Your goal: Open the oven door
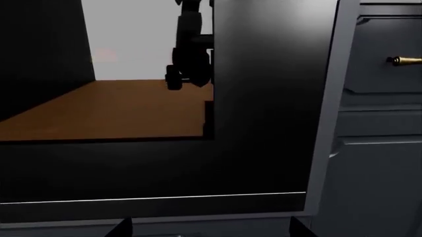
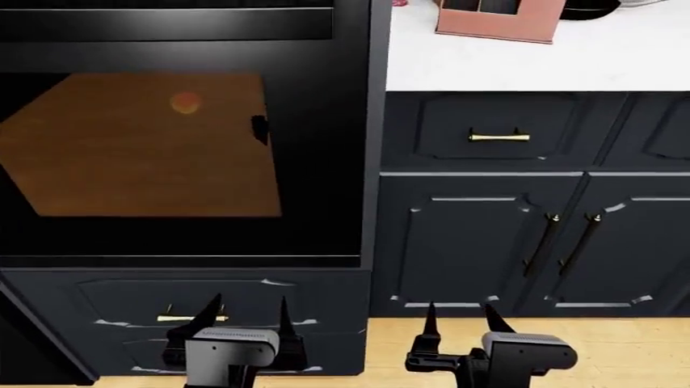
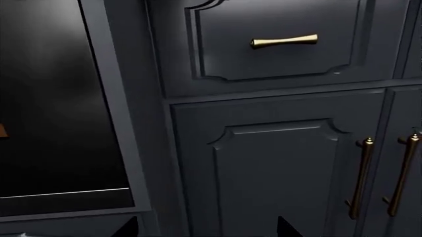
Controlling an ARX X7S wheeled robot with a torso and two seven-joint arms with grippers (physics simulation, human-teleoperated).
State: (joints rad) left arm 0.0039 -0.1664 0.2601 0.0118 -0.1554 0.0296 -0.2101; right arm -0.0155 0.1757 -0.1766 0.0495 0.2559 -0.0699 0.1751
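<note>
A white countertop (image 2: 539, 69) runs across the upper right of the head view, with a pink open-topped box (image 2: 498, 20) standing on it at the top edge. Below the counter sits a dark-navy drawer front (image 2: 498, 133) with a small brass handle (image 2: 499, 137). Under that drawer are two navy panelled cabinet doors (image 2: 474, 242), closed, their vertical brass handles (image 2: 570, 242) side by side at centre right. At lower left is another navy drawer (image 2: 129, 311), and light wood flooring (image 2: 625, 347) fills the lower right.
</note>
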